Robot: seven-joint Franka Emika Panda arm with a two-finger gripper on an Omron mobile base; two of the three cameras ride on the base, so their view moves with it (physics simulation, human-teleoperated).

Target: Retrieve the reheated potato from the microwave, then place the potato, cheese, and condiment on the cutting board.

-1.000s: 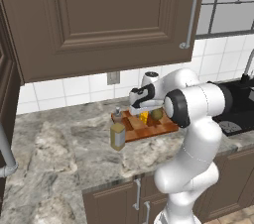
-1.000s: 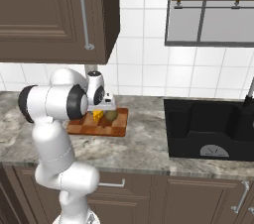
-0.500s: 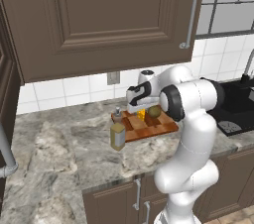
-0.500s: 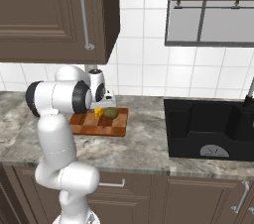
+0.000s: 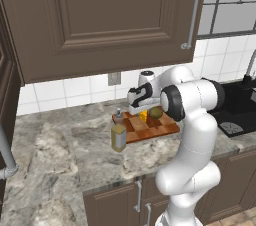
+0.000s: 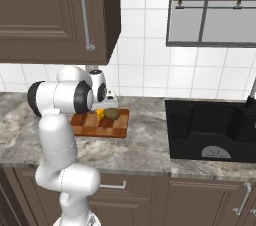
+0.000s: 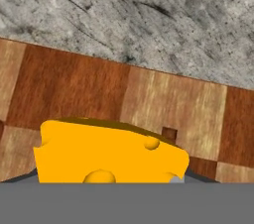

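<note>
From the hand, the yellow-orange cheese wedge (image 7: 106, 152) sits on the checkered wooden cutting board (image 7: 163, 104), seemingly clamped by the two-finger gripper (image 5: 142, 111). The left base view adds the clear tan-filled condiment bottle (image 5: 118, 135) at the board's near-left edge, and the right shows the brownish-olive potato (image 6: 112, 114) beside the cheese.

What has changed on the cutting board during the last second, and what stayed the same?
The arm has shifted a little, and the end effector now sits over the cutting board with the cheese close beneath it. The potato rests beside the cheese on the board. The condiment stayed at the board's left end.
</note>
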